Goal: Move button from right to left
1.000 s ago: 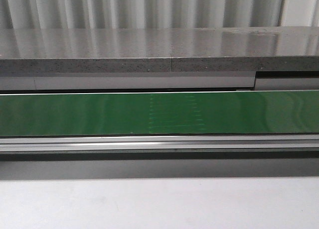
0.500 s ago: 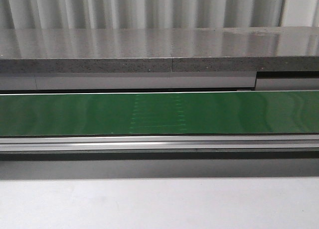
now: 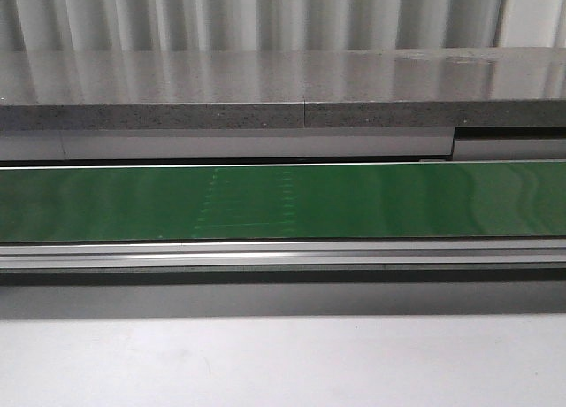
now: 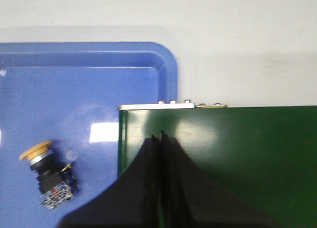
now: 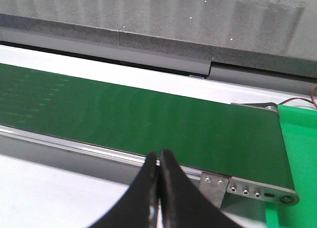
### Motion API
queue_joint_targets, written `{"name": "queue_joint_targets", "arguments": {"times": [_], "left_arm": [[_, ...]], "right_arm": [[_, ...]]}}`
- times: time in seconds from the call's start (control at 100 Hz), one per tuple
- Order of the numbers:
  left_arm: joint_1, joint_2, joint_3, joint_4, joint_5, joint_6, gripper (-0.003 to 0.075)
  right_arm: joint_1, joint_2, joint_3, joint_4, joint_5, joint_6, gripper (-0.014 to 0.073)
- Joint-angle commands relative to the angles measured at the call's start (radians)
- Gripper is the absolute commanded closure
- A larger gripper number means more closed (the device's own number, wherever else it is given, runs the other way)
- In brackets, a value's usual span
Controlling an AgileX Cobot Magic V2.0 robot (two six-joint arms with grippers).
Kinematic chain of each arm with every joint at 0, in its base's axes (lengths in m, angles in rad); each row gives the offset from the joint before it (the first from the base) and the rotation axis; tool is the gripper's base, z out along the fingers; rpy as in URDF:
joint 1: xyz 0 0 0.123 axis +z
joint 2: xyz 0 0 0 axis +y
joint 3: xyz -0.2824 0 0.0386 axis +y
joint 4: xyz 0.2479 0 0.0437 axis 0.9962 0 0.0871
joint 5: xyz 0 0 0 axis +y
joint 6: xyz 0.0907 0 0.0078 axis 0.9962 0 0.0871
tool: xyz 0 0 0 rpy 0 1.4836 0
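Button [image 4: 47,174] lying on its side in blue tray [image 4: 99,89], beside green belt [image 4: 223,153]; left gripper [image 4: 160,139] and right gripper [image 5: 159,156] both closed, empty.

Blue tray [image 4: 148,64] on pale surface [image 4: 237,39], rounded corner visible. Button [image 4: 48,174] lies on its side in tray: yellow cap, black collar, contact block behind. Green belt [image 4: 237,143] overlaps tray edge; metal end plate [image 4: 156,106] with screws along its end. Left gripper [image 4: 160,139] above belt, black fingers [image 4: 148,158] pressed together, empty. Button well apart from fingers.
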Motion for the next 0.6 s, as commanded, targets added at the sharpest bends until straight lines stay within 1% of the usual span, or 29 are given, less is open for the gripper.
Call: {"name": "queue_joint_targets", "arguments": {"times": [0.0,0.15,0.26,0.47,0.59], "left_arm": [[-0.049,-0.126,0.038,-0.033,-0.107,-0.013,0.074],[-0.13,-0.278,0.182,-0.044,-0.217,-0.013,0.074],[-0.162,-0.39,0.287,-0.078,-0.291,-0.013,0.074],[-0.18,-0.614,0.474,-0.104,-0.381,-0.013,0.074],[-0.18,-0.736,0.551,-0.121,-0.396,-0.013,0.074]], "right_arm": [[0.002,0.01,-0.025,0.003,-0.073,-0.006,0.066],[0.002,0.01,-0.025,0.003,-0.073,-0.006,0.066],[0.002,0.01,-0.025,0.003,-0.073,-0.006,0.066],[0.002,0.01,-0.025,0.003,-0.073,-0.006,0.066],[0.002,0.01,-0.025,0.003,-0.073,-0.006,0.066]]}}
